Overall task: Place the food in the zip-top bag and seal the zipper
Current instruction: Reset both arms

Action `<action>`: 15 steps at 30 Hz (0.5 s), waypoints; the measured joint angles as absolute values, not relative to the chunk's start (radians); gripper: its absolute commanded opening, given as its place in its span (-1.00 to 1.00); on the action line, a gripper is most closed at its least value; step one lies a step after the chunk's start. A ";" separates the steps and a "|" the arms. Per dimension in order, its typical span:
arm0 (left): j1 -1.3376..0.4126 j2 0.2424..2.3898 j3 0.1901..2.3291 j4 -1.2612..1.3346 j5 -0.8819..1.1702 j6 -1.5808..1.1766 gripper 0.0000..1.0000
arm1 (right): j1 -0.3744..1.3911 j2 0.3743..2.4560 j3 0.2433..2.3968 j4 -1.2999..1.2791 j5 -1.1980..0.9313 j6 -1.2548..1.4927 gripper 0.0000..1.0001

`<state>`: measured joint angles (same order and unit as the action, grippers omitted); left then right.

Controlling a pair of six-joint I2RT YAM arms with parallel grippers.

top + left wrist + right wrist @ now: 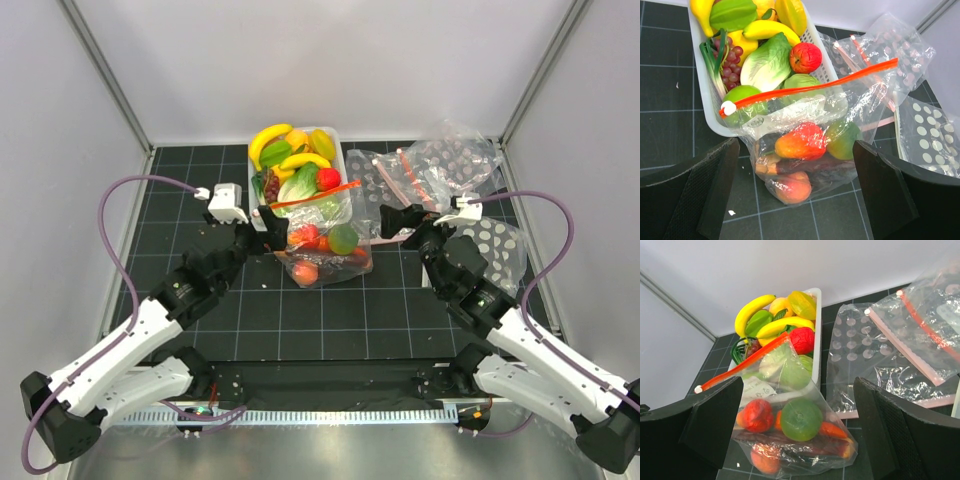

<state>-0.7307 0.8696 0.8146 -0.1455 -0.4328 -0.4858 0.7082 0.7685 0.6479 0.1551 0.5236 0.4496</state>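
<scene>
The clear zip-top bag (pixel 325 250) lies on the mat and leans on the front of the white tub (pixel 337 140). It holds a red-orange fruit (pixel 802 141), a green one (pixel 842 139), a peach-coloured one (pixel 792 187) and a brown-purple oblong (pixel 805 164). Its orange-red zipper (pixel 815 86) runs as one strip with a white slider (pixel 728 107) at its left end. My left gripper (pixel 268 228) is open at the bag's left side, holding nothing. My right gripper (pixel 396 222) is open just right of the bag, empty. The bag shows between the fingers in the right wrist view (pixel 795 425).
The tub holds more food: bananas (pixel 270 140), a green leafy piece (pixel 767 62), a red fruit (pixel 805 57), grapes (pixel 730 62). Spare dotted bags (pixel 500 250) lie at the right (pixel 440 165) and under the right arm. Frame posts stand at the back corners.
</scene>
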 measured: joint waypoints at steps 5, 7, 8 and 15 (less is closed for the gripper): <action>-0.731 0.864 0.812 -0.144 -0.433 -0.486 1.00 | 0.708 0.766 0.662 0.107 0.560 0.493 0.99; -0.731 0.854 0.806 -0.140 -0.433 -0.486 0.99 | 0.708 0.763 0.687 0.071 0.572 0.502 0.99; -0.731 0.848 0.804 -0.138 -0.433 -0.487 0.99 | 0.708 0.760 0.702 0.056 0.576 0.502 0.99; -0.731 0.768 0.751 -0.096 -0.426 -0.489 0.99 | 0.708 0.691 0.725 0.025 0.593 0.469 0.99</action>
